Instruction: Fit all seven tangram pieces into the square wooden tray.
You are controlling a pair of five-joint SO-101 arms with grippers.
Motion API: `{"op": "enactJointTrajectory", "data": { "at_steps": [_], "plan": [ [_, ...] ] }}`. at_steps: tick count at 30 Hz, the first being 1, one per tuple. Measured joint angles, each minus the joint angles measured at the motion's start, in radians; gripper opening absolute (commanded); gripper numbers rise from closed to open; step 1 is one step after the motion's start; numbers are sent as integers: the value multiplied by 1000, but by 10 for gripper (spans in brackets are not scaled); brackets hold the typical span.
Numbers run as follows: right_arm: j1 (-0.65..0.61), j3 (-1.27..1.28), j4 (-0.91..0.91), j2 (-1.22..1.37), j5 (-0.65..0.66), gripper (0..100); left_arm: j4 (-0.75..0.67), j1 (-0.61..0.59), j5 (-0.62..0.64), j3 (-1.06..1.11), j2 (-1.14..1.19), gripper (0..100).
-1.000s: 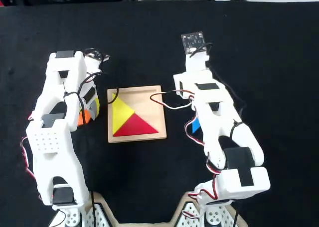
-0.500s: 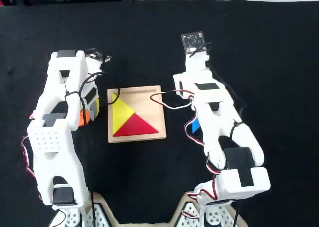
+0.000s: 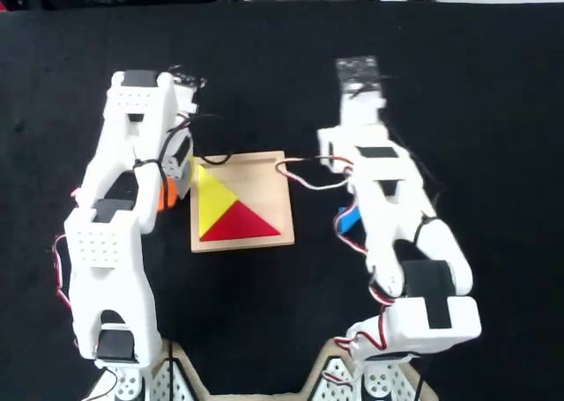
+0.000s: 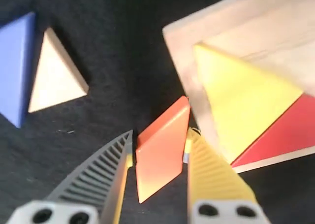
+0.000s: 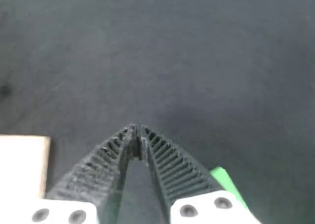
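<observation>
The square wooden tray [image 3: 264, 167] lies mid-table with a yellow triangle [image 3: 211, 203] and a red triangle [image 3: 242, 220] in it. My left gripper [image 3: 176, 176] is at the tray's left edge, shut on an orange parallelogram [image 3: 165, 192]. In the left wrist view the orange parallelogram [image 4: 160, 145] sits between the fingers of the gripper [image 4: 158, 135], just beside the tray rim [image 4: 182, 51] and the yellow triangle [image 4: 241, 96]. My right gripper [image 5: 137, 135] is shut and empty over bare black cloth, beyond the tray's far right corner.
A blue triangle [image 4: 15, 66] and a cream triangle [image 4: 54, 76] lie together on the cloth left of the tray. A blue piece [image 3: 348, 218] shows under the right arm [image 3: 374, 163]. A green piece [image 5: 224, 179] lies near the right gripper.
The left arm has shifted slightly right, toward the tray, and its gripper has closed on the orange parallelogram at the tray's left edge. The right arm has shifted slightly right and away.
</observation>
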Motion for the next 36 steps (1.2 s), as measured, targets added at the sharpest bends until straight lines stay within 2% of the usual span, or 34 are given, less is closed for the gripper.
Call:
{"op": "enactJointTrajectory", "data": {
  "at_steps": [6, 9, 12, 16, 21, 24, 27, 31, 36],
  "plan": [
    [66, 0, 0, 0, -86, 11, 40, 92, 153, 0, -175, 83],
    [83, 0, 0, 0, -101, 11, 41, 146, 311, 5, -295, 83],
    [135, -2, 0, 0, -175, 11, 28, 221, 503, 54, -368, 86],
    [219, -2, 0, 0, -281, 11, -68, 342, 746, 118, -384, 86],
    [262, -2, 0, 0, -318, 11, -298, 439, 993, 198, -384, 87],
    [258, -2, -9, 0, -319, 11, -445, 474, 1037, 226, -353, 87],
    [261, 0, -58, 0, -319, 11, -505, 531, 1045, 230, -318, 87],
    [264, 0, -97, 0, -319, 11, -525, 559, 1046, 230, -278, 83],
    [265, 0, -103, 0, -319, 11, -508, 529, 1046, 230, -233, 83]
  ]
}}
